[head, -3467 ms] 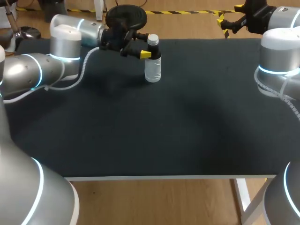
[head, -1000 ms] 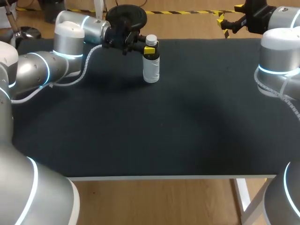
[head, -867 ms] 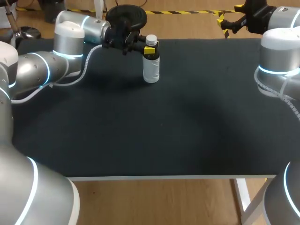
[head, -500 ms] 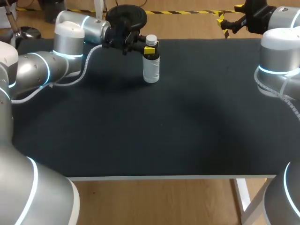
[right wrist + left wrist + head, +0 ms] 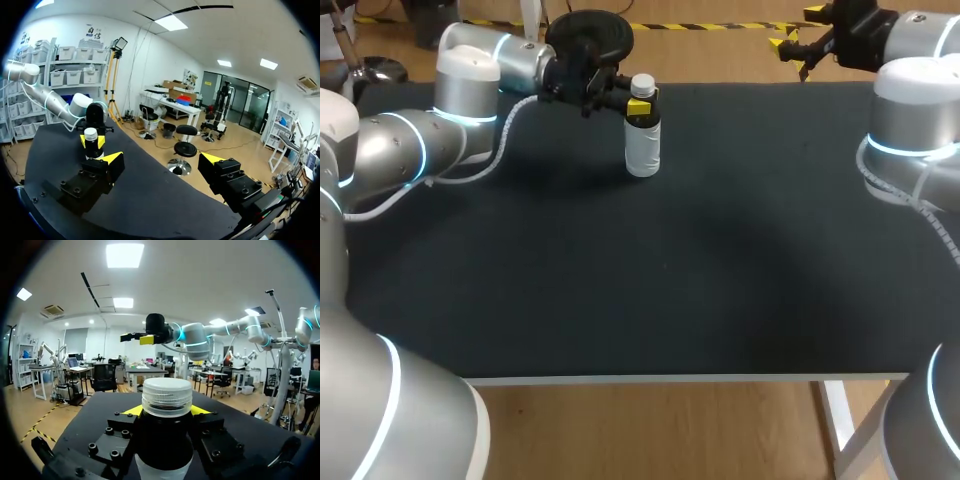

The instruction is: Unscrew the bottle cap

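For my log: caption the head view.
Left jaws grip the upright bottle below its white cap; right jaws open beyond the table.

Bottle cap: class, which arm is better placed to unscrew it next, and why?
Probably the right. The left gripper is shut on the bottle below the cap, steadying it; the right gripper is open, empty and facing the bottle.
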Robot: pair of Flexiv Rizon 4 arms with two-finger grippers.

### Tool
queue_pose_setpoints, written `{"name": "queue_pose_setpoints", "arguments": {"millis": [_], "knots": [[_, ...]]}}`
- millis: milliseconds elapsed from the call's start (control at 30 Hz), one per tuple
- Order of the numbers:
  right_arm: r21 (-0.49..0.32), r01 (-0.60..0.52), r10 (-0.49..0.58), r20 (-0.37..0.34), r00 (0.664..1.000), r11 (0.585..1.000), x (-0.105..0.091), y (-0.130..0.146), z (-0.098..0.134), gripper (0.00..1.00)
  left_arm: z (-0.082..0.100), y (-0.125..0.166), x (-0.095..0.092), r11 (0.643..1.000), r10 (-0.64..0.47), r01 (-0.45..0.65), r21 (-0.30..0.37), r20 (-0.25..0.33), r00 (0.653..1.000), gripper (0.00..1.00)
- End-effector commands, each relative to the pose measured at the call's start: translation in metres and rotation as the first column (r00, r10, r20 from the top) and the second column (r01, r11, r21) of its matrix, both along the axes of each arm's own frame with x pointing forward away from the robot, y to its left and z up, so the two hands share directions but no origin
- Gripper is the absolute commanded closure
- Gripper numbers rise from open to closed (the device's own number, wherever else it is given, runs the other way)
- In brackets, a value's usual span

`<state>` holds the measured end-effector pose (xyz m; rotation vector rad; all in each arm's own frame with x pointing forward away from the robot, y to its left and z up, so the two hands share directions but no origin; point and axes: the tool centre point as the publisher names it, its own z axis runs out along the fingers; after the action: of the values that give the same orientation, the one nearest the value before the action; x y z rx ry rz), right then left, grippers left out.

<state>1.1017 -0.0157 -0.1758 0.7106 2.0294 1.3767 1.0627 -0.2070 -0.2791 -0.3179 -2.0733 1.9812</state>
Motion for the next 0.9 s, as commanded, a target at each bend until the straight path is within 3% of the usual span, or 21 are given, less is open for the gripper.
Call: {"name": "queue_pose_setpoints", "arguments": {"millis": [33,167,367,600,900], "knots": [[0.009,-0.016,0.016,0.009,1.000,1.000,0.003,0.025,-0.004,0.00,-0.003,0.000,0.007,0.999,-0.048,0.048,-0.005,-0.005,0.999,1.00],[0.007,-0.034,0.034,0.003,0.999,0.999,0.004,0.051,0.005,0.00,-0.003,0.000,0.007,0.999,-0.048,0.048,-0.005,-0.005,0.999,1.00],[0.067,-0.032,0.031,0.018,0.999,0.997,-0.002,0.087,0.010,0.00,-0.003,0.000,0.007,0.999,-0.048,0.048,-0.005,-0.005,0.999,1.00],[0.146,-0.003,-0.001,0.025,1.000,0.989,-0.022,0.119,-0.008,0.00,-0.003,0.000,0.007,0.999,-0.048,0.048,-0.005,-0.005,0.999,1.00],[0.228,-0.019,0.007,0.052,0.999,0.974,-0.033,0.151,-0.025,0.00,-0.003,0.000,0.007,0.999,-0.048,0.048,-0.005,-0.005,0.999,1.00]]}}
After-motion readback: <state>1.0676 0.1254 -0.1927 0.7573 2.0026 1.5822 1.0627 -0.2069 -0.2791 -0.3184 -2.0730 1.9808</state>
